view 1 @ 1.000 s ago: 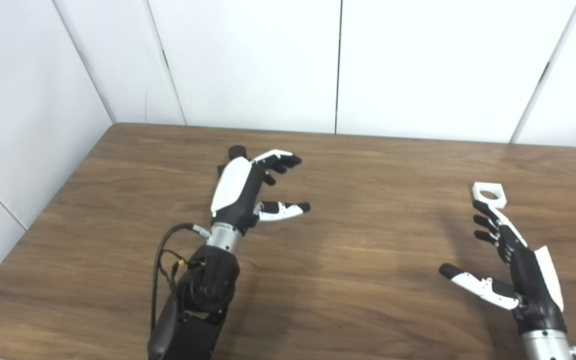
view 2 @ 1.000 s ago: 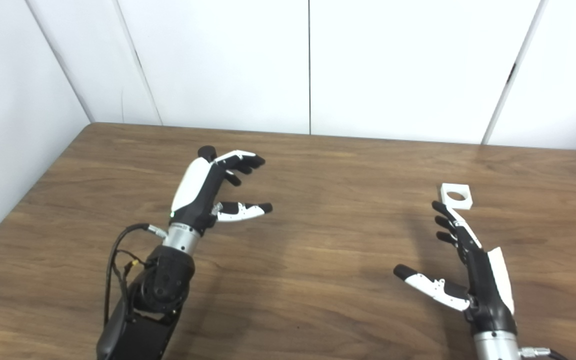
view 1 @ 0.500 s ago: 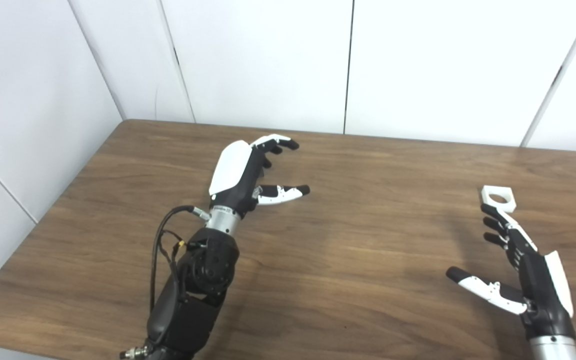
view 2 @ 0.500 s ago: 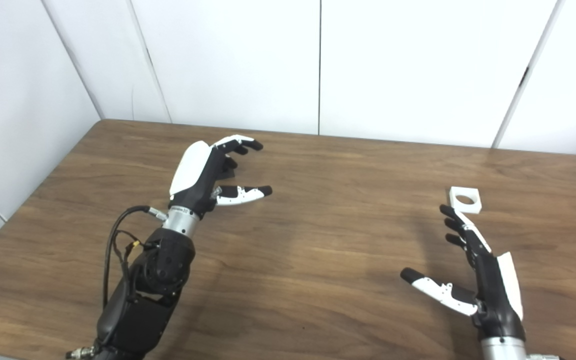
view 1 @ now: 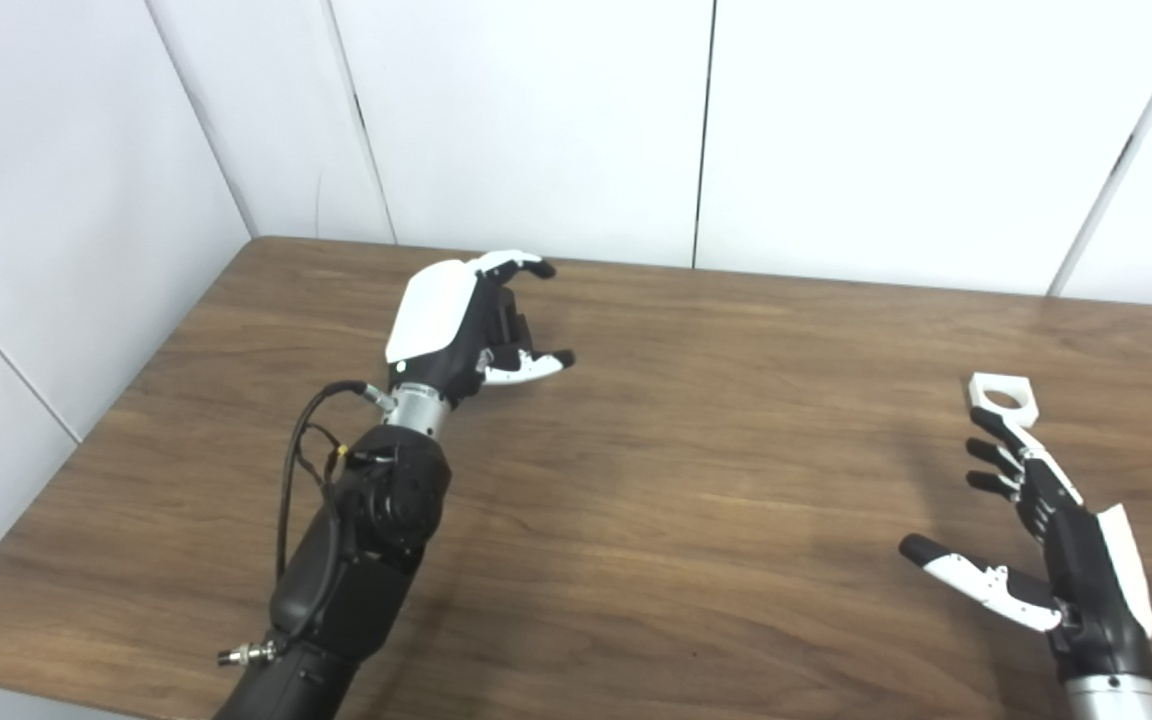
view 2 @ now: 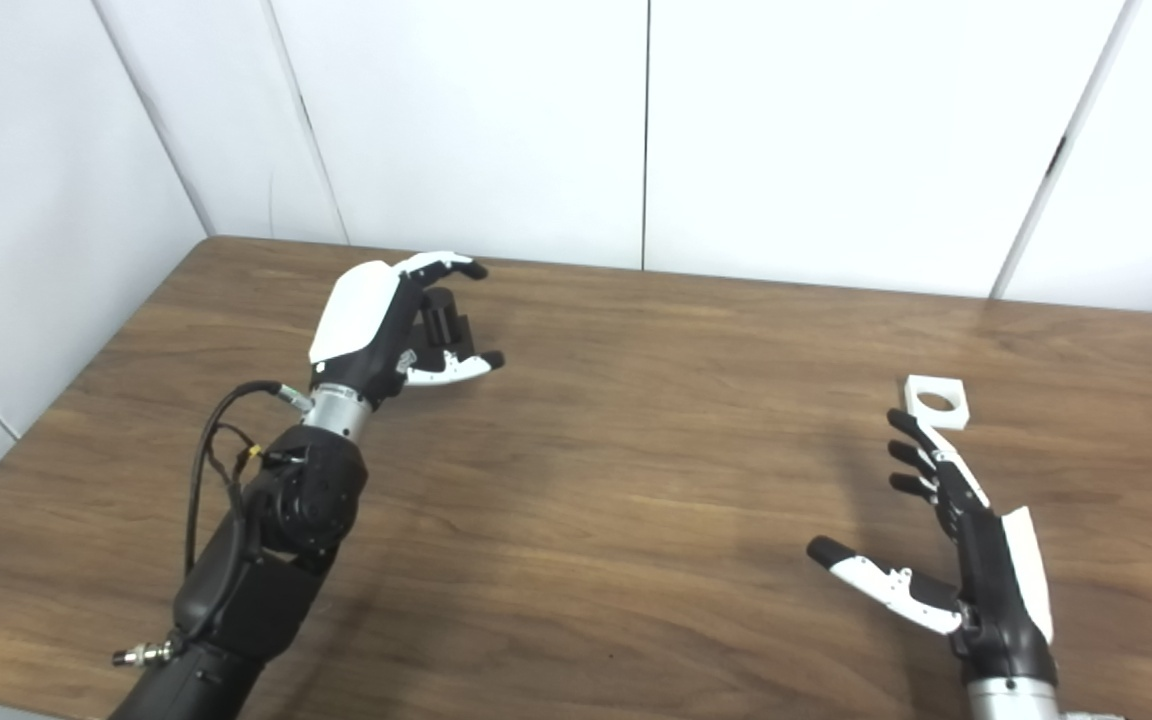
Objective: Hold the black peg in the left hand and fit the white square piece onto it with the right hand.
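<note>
The black peg [view 2: 442, 318] stands on the wooden table [view 1: 716, 480] left of centre. My left hand [view 1: 461, 320] passes above it, fingers arched over the top and thumb in front. The fingers are still apart and I see no firm grip. In the left eye view the peg [view 1: 509, 322] is mostly hidden by the palm. The white square piece [view 1: 1004, 396], with a round hole, lies flat at the right. My right hand [view 1: 1051, 540] is open just in front of it, its fingertips almost at the piece's near edge, thumb spread to the left.
White wall panels [view 1: 536, 120] close off the table at the back and on the left. The table's left edge [view 1: 106, 420] runs well to the left of my left arm. A black cable [view 1: 301, 470] loops off the left forearm.
The camera has shifted, so the whole picture has moved. My left hand has reached forward and to the left, passing over the peg. The right hand has hardly moved.
</note>
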